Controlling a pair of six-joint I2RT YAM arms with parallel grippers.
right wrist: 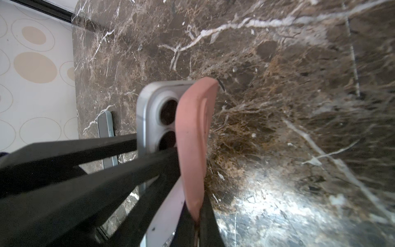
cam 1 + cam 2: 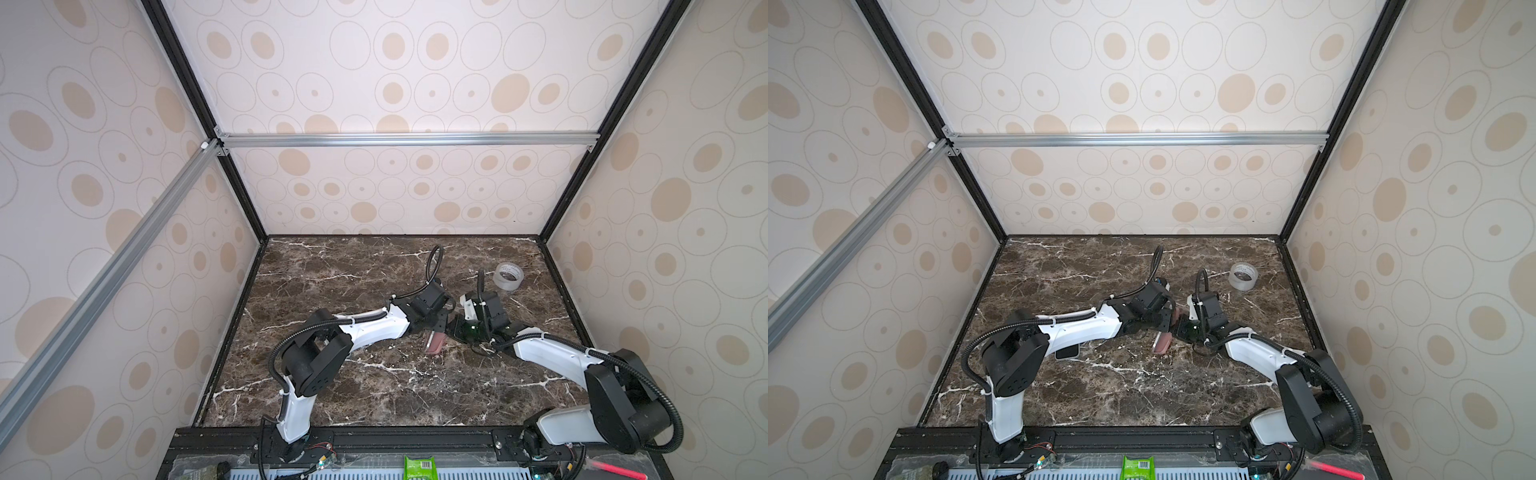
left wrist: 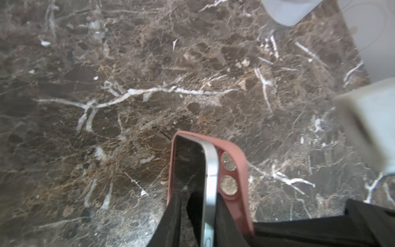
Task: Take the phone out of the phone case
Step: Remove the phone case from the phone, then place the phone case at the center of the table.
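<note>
Phone (image 3: 210, 181) is up in the air over the worktop (image 2: 374, 270), about mid-depth and a bit right of centre, btwn the two tools. It's tilted, camera end lowest. It sits only partly in the pink phone case (image 3: 241, 162). At the camera end there's a gap btwn phone back and case, and marble shows thru the case's two lens holes.

Left tool (image 3: 198, 195) is closing on the phone, w/ one finger on the screen side and the other wedged in the gap behind it. Right tool (image 1: 196, 218) is fully closed, pinching only the case and bending it away from the phone. How much of the phone's other end sits in the case can't be told, since the fingers cover it.

In both top views the tools meet nose to nose, and they block most of the phone from above.

Second phone (image 2: 1067, 351) lies flat on the worktop, part-hidden under the left arm. Tape roll (image 2: 508, 276) sits toward the far right corner, well apart from both tools.
</note>
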